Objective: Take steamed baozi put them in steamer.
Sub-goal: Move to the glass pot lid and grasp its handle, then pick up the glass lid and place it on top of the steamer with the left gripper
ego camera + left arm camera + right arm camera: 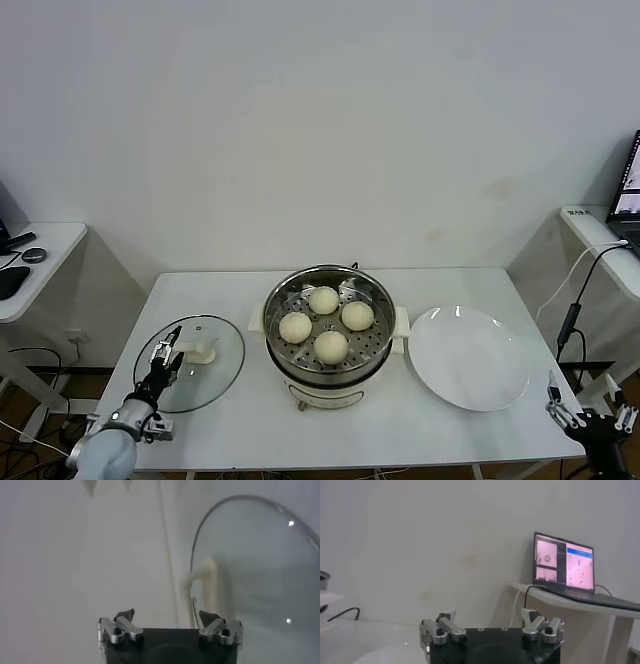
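My left gripper (170, 352) sits low at the near left corner of the table (440, 425), its fingers spread wide and holding nothing, tips just over the near rim of the glass lid (205, 365). From my left wrist I see that lid (260, 575) right ahead of my fingers, its white handle (205, 582) lying beyond the pads; the head camera shows the same handle (200, 352) just past my fingertips.

My right gripper (585, 405) hangs off the near right corner of the table, fingers also splayed apart and empty. The white plate (468, 358) lies beyond and inward of them, bare.

Farther out, between my two sets of fingers, stands the steamer (328, 335), and the four steamed baozi (328, 322) rest on its perforated tray, none touching another.

My right wrist and head cameras show the laptop (565, 562) open on a side shelf (580, 602), far beyond my fingers; its screen is lit, but I cannot read any writing on it. I see no brand or label elsewhere.
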Robot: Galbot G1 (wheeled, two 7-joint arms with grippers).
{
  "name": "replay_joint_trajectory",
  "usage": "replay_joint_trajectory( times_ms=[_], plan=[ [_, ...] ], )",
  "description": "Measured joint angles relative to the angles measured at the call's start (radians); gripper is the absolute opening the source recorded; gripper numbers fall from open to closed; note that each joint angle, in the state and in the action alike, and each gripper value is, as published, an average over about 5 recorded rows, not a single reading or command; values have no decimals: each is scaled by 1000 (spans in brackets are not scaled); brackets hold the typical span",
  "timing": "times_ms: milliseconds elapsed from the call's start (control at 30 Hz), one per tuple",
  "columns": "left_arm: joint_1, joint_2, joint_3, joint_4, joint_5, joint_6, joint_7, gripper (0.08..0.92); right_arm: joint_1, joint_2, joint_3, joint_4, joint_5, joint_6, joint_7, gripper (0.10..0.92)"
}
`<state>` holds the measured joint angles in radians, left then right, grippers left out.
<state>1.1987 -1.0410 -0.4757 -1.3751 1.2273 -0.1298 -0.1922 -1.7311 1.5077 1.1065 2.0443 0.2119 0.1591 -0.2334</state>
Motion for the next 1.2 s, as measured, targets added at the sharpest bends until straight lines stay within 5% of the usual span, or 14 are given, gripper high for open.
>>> replay_joint_trajectory(
  times_ms=[167,833,1200],
  plan=[
    [-50,-3,18,48,15,1,5,791,0,4,-6,-2,-5,-1,0,823],
    [-101,9,40,122,-30,-6,-25,223,0,14,-59,-16,-36,8,1,823],
    [55,69,-20,-130,-116,96,-23,175,17,7,-112,-36,-70,15,0,823]
  ],
)
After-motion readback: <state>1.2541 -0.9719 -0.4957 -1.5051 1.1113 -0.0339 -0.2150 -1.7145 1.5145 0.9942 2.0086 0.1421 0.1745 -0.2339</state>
